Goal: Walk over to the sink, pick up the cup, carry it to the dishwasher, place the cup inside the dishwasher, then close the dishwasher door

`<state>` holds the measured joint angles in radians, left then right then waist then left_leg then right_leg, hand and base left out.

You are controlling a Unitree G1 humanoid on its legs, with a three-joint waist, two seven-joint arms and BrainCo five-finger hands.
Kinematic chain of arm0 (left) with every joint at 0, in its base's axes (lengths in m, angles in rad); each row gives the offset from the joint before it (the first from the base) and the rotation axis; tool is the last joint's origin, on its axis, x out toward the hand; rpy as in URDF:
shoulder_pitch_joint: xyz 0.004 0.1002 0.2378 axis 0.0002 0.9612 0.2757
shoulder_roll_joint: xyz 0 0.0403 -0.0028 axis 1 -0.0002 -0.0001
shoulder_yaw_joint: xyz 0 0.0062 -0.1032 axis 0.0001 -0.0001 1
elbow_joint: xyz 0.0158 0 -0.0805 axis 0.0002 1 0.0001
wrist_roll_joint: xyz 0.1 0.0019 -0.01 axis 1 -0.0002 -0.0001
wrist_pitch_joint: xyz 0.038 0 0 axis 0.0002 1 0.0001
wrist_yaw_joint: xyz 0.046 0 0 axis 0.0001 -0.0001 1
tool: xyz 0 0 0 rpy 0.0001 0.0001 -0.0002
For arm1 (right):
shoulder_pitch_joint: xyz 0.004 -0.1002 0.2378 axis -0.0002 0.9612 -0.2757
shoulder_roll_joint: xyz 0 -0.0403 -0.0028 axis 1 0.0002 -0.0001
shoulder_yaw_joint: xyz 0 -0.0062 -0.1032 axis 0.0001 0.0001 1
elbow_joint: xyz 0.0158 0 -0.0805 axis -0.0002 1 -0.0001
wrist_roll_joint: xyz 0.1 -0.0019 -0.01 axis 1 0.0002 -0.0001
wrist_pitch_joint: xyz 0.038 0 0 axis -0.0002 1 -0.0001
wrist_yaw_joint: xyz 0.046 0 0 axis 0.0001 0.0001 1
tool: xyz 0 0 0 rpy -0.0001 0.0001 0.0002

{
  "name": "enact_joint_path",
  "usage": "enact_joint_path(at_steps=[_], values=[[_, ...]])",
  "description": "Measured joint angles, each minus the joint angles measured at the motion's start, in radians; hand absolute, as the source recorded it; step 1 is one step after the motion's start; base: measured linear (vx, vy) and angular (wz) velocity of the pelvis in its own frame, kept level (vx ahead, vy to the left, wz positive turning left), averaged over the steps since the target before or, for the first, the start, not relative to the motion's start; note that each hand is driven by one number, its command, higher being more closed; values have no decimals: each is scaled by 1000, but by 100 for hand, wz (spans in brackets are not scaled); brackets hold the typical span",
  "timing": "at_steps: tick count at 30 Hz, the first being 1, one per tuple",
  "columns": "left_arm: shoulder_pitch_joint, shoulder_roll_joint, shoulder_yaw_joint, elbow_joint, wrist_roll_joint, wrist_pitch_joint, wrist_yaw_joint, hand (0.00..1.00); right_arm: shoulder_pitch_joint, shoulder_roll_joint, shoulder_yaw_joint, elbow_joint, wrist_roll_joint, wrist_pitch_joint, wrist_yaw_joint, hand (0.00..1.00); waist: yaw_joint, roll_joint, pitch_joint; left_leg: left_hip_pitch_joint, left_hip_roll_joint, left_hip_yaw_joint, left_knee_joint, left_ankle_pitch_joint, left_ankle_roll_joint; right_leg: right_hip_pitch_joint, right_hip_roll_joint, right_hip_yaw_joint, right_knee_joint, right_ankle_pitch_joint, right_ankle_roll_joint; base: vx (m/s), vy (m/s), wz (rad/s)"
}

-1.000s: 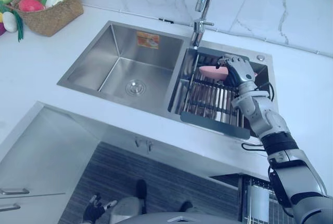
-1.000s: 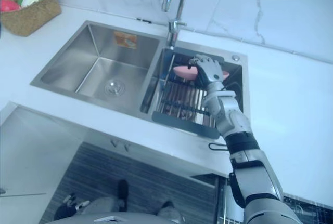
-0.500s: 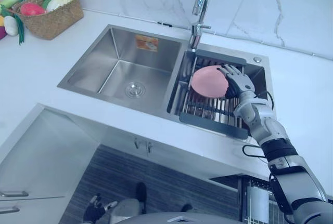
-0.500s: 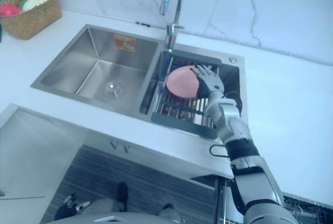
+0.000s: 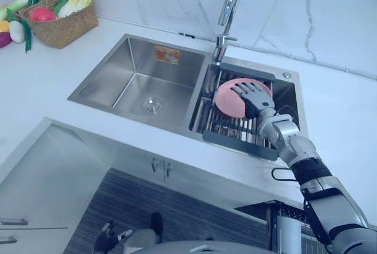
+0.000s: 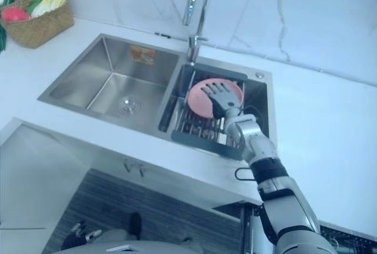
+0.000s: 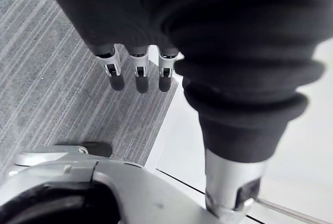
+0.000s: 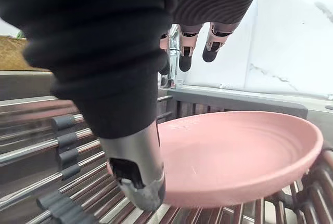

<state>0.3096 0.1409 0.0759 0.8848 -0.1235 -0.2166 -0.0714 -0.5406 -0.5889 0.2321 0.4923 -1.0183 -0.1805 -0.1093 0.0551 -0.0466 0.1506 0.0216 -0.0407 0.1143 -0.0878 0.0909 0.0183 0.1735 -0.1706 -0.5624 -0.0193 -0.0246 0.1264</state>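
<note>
Currently right hand sits over the shallow pink dish on the wire drain rack in the steel sink, fingers spread and nothing clamped, probably lining up a rim grasp; left hand hangs relaxed, empty.

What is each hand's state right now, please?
Left hand: open, empty.
Right hand: open, fingers spread over the pink plate.
</note>
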Motion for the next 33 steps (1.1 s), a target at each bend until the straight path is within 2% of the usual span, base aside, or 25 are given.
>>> enact_joint_path(at_steps=[9, 18, 23, 27, 33], values=[[0, 7, 1, 0, 0, 0, 0, 0, 44, -3, 3, -3, -3, -30, 39, 0, -1, -12, -8, -1, 0, 0, 0, -2, -2, 0, 0, 0, -3, -1, 0, 0, 0, 0], [0, 9, 1, 0, 0, 0, 0, 0, 69, -11, 3, -3, -11, -26, 41, 0, -3, -15, -11, 9, 0, 0, 0, -2, -2, 8, 0, 0, -2, -1, 0, 0, 0, 0], [2, 9, 0, 3, 0, 0, 0, 0, 100, -9, 3, -1, -50, 30, 31, 0, 2, -15, -12, 11, 0, -1, 0, -2, -3, 10, 0, 0, -1, -1, 0, 0, 0, 0], [2, 9, -1, 7, 0, 1, 1, 0, 104, -8, 1, 23, -74, 85, -10, 0, 2, -11, -15, -9, 0, -4, 0, -1, -2, -8, 0, -1, -1, -3, -2, 0, 0, 0], [-1, 18, -1, 6, -1, 2, 2, 0, 56, -6, -6, 99, -87, 164, -47, 0, 19, -10, -14, -45, -2, -13, 0, 7, 6, -42, 0, -6, 4, 0, -1, 12, -2, 3]])
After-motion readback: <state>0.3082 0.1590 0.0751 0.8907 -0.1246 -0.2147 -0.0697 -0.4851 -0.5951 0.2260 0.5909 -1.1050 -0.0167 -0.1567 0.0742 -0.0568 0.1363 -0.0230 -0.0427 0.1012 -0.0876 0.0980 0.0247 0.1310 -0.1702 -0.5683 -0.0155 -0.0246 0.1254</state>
